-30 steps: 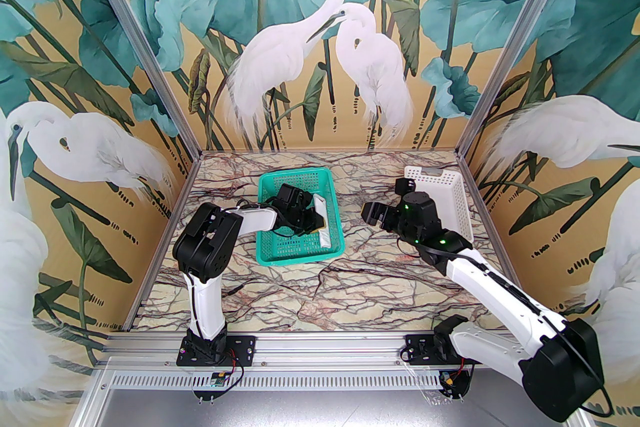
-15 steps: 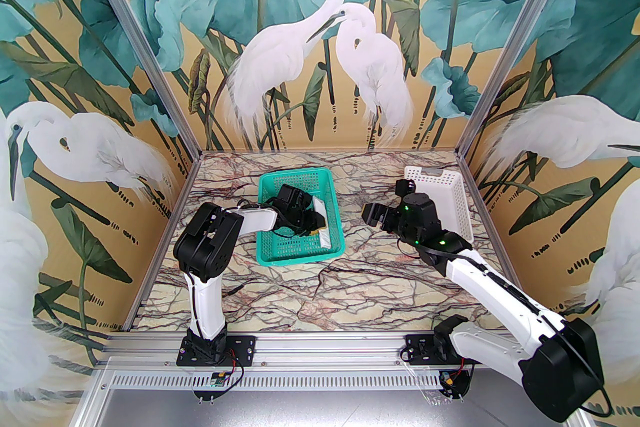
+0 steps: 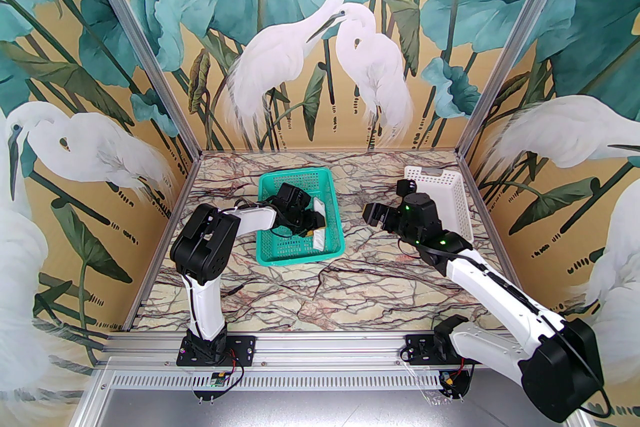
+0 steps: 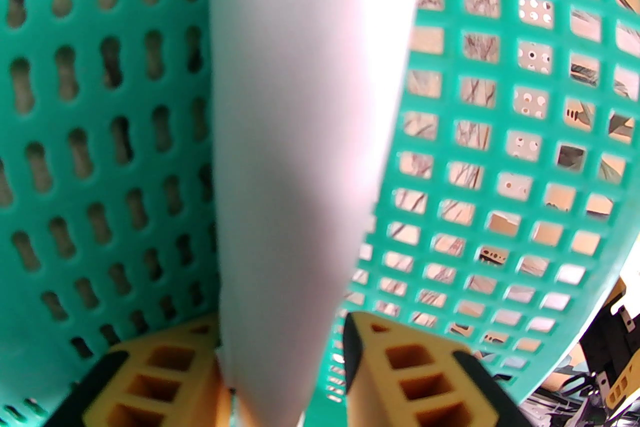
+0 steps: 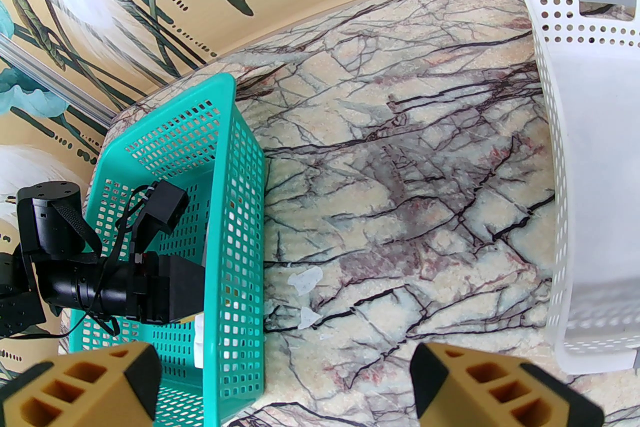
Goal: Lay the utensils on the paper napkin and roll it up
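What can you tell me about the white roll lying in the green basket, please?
The white roll looks like soft, matte paper, a plain smooth tube without print. It lies inside the green basket, lengthwise beside its right wall, on the perforated floor. The left gripper straddles it with jaws apart, a narrow gap showing at one finger. What it wraps is hidden.
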Action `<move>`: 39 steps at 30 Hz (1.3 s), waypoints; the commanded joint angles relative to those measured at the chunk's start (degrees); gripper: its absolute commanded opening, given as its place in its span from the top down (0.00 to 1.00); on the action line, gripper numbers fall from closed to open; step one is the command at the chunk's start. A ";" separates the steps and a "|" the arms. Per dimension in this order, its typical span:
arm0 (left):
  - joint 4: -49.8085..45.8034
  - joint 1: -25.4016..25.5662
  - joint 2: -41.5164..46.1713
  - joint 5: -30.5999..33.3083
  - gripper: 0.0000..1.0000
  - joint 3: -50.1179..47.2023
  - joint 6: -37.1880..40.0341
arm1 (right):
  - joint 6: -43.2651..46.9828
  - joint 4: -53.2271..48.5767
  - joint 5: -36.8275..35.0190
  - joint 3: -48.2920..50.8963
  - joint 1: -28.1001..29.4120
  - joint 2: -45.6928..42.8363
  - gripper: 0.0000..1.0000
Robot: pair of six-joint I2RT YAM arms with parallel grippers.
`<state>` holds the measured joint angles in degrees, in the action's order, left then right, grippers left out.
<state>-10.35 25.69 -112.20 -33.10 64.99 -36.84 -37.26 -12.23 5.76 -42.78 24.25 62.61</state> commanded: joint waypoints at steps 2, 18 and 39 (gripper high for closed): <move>-3.92 0.21 2.16 3.12 0.55 1.31 1.96 | 0.52 0.34 -0.42 0.84 -0.52 0.00 0.10; -6.76 0.08 3.46 7.82 0.44 2.07 4.33 | 0.85 0.16 -0.05 1.04 -0.72 0.28 0.10; -11.04 0.06 20.58 18.47 0.33 0.25 9.60 | 9.20 -7.94 -0.40 -7.49 -6.69 -2.25 0.01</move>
<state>-20.82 25.85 -96.92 -18.24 66.08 -29.58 -31.42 -17.98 5.58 -47.09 18.96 61.76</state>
